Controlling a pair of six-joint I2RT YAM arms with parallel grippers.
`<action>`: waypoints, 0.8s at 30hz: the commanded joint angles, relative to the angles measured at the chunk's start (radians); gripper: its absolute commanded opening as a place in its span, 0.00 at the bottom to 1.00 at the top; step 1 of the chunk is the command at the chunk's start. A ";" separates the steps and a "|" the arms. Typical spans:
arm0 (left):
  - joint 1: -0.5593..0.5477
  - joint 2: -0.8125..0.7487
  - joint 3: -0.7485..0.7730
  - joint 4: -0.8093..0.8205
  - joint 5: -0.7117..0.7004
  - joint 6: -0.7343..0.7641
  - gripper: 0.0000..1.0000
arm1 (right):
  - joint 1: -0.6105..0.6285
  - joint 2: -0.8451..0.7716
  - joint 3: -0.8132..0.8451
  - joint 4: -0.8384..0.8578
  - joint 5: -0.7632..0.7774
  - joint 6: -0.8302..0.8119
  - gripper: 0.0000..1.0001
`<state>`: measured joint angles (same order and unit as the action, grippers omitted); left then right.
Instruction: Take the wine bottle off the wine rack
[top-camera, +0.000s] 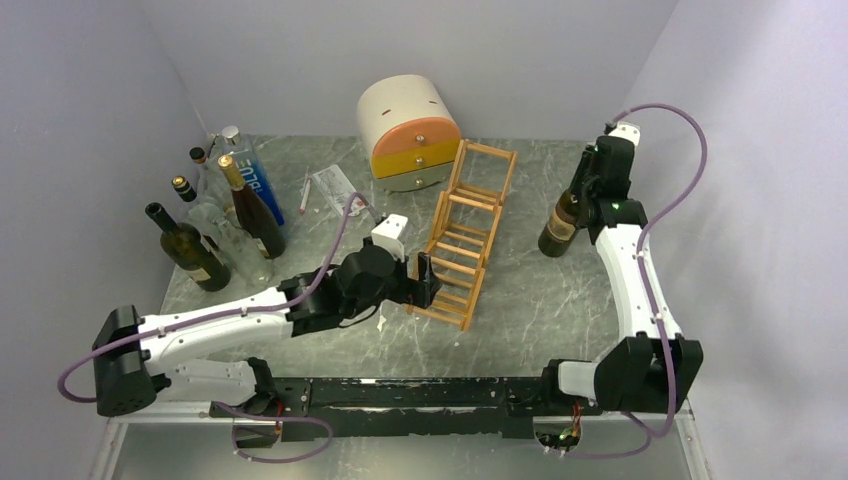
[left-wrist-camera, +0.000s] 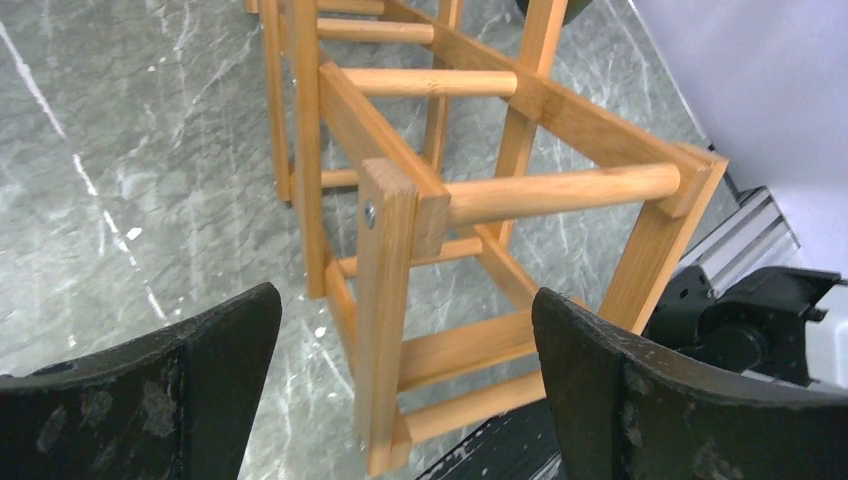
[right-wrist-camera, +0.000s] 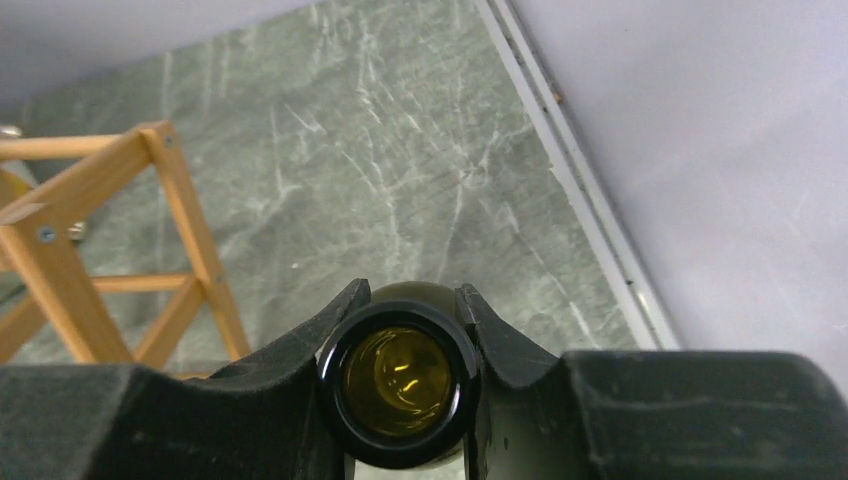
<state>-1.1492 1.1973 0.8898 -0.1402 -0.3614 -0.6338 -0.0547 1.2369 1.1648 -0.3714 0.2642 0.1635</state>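
The wine rack (top-camera: 470, 235) is a light wooden ladder-like frame in the middle of the table. Its near end fills the left wrist view (left-wrist-camera: 400, 200). My left gripper (top-camera: 425, 285) is open, with its two fingers on either side of the rack's near corner post (left-wrist-camera: 405, 300) and not touching it. The wine bottle (top-camera: 560, 225) is dark green with a tan label and stands upright to the right of the rack, clear of it. My right gripper (top-camera: 585, 190) is shut on the bottle's neck. In the right wrist view the fingers (right-wrist-camera: 412, 290) clasp the neck just under the open mouth (right-wrist-camera: 397, 385).
A round cream-and-orange drawer box (top-camera: 408, 130) stands behind the rack. Several bottles (top-camera: 220, 210) cluster at the left edge of the table. A small plastic packet (top-camera: 333, 187) lies near them. Walls close in on the left, back and right.
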 joint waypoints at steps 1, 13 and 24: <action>-0.004 -0.065 0.042 -0.124 0.012 0.058 1.00 | 0.016 0.046 0.101 0.002 0.075 -0.143 0.00; -0.005 -0.252 0.138 -0.301 -0.059 0.171 0.99 | 0.027 0.070 0.036 0.068 0.017 -0.171 0.02; -0.003 -0.339 0.217 -0.413 -0.170 0.257 0.99 | 0.029 0.048 -0.005 0.088 0.037 -0.143 0.25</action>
<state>-1.1492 0.8665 1.0649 -0.4694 -0.4549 -0.4297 -0.0319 1.3308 1.1610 -0.3634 0.2699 0.0185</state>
